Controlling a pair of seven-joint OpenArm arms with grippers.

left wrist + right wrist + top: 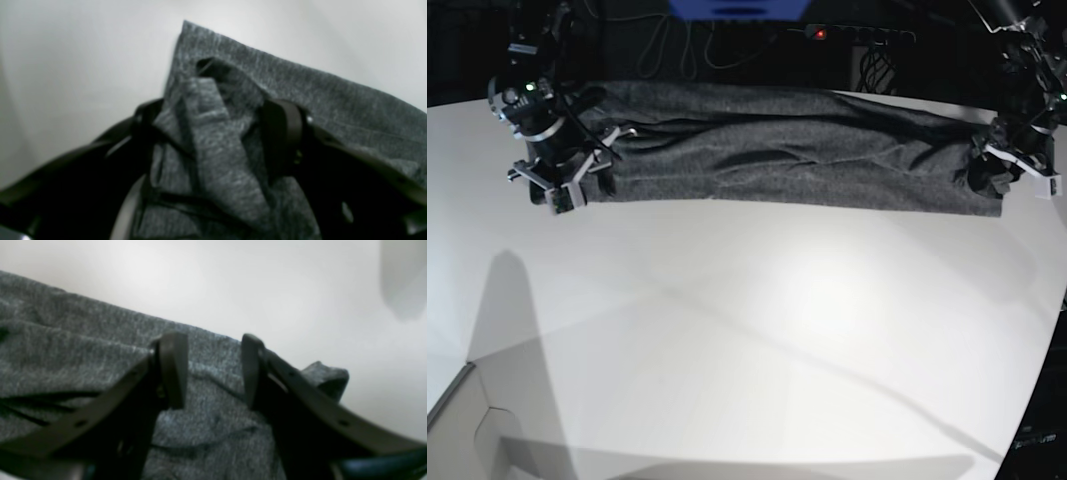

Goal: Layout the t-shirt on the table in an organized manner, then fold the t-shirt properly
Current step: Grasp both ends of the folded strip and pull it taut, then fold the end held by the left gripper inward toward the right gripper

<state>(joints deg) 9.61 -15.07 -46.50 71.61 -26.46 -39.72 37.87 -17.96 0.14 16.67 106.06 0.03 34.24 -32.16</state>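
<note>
Left gripper (213, 133) part open around bunched t-shirt (797, 150), table (747, 340)

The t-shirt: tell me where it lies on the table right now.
In the base view the t-shirt stretches in a long band across the far side of the table, between the right claw and left claw.

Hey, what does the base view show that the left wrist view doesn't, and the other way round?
Only the base view shows the whole t-shirt stretched as a long band along the far side of the table, with the right gripper at its other end, plus cables and a red light behind the table. Only the left wrist view shows, close up, a bunched fold of fabric between the left gripper fingers, and a shirt corner lying on the white surface beyond. Both show the grey shirt, the white table and the left gripper at the shirt's end.
</note>
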